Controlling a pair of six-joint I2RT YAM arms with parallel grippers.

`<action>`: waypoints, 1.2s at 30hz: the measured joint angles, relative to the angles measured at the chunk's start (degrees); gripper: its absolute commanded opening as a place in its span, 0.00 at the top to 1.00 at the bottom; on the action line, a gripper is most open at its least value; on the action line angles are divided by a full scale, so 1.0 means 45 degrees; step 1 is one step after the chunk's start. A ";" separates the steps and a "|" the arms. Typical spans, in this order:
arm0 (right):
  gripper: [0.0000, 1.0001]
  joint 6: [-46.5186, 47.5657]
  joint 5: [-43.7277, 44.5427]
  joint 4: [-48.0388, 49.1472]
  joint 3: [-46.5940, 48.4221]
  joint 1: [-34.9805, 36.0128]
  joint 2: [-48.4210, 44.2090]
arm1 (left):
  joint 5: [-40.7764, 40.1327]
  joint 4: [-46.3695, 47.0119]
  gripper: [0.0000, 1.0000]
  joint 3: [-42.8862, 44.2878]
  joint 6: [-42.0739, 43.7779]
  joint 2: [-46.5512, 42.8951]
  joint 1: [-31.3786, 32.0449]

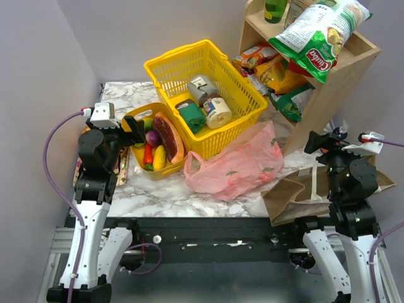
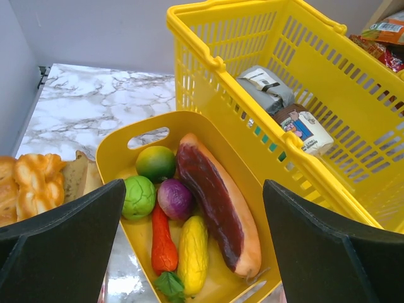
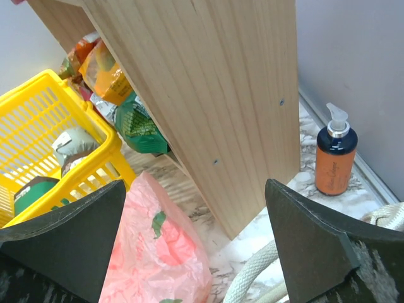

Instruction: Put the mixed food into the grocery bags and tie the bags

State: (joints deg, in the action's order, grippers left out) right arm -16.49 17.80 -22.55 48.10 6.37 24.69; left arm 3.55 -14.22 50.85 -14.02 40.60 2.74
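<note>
The green-and-white crisp packet [image 1: 320, 31] lies on top of the wooden shelf [image 1: 328, 88]. Small toy foods lie in a yellow oval tub [image 1: 140, 115]: a green ball [image 2: 139, 197], a purple one [image 2: 175, 198], a carrot [image 2: 163, 243], a yellow cob [image 2: 192, 252] and a long red-and-tan piece [image 2: 218, 202]. The pink bag [image 1: 237, 165] lies crumpled on the table; it also shows in the right wrist view [image 3: 158, 259]. The brown paper bag [image 1: 293, 192] lies flat with white handles [image 3: 259, 278]. My left gripper [image 1: 136, 126] [image 2: 194, 189] hovers open over the tub. My right gripper [image 1: 319, 142] [image 3: 194, 189] is open and empty beside the shelf.
A yellow mesh basket [image 1: 189, 60] holding wrapped packets stands behind the tub. A braided bread loaf [image 2: 25, 186] lies left of the tub. An orange pump bottle [image 3: 332, 161] stands right of the shelf. More packets fill the shelf's lower levels [image 1: 278, 72]. Walls close in at left and back.
</note>
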 measured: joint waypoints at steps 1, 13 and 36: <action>0.00 0.0000 -0.0005 -0.0131 0.0058 0.0000 0.0005 | 0.0000 0.0000 0.01 0.0000 -0.0029 0.0000 0.0000; 0.00 0.0214 -0.0253 -0.0816 0.0539 0.0000 0.0627 | 0.0588 0.0044 0.01 0.0457 0.0189 0.0607 0.1413; 0.00 0.0000 0.0189 -0.1802 0.1457 0.0000 0.0675 | 0.4901 0.0855 0.01 0.7941 -0.0398 1.1560 1.3517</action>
State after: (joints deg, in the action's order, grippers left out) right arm -16.49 18.65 -30.65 54.65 6.37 27.73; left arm 25.61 -10.37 86.59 -15.81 92.62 63.57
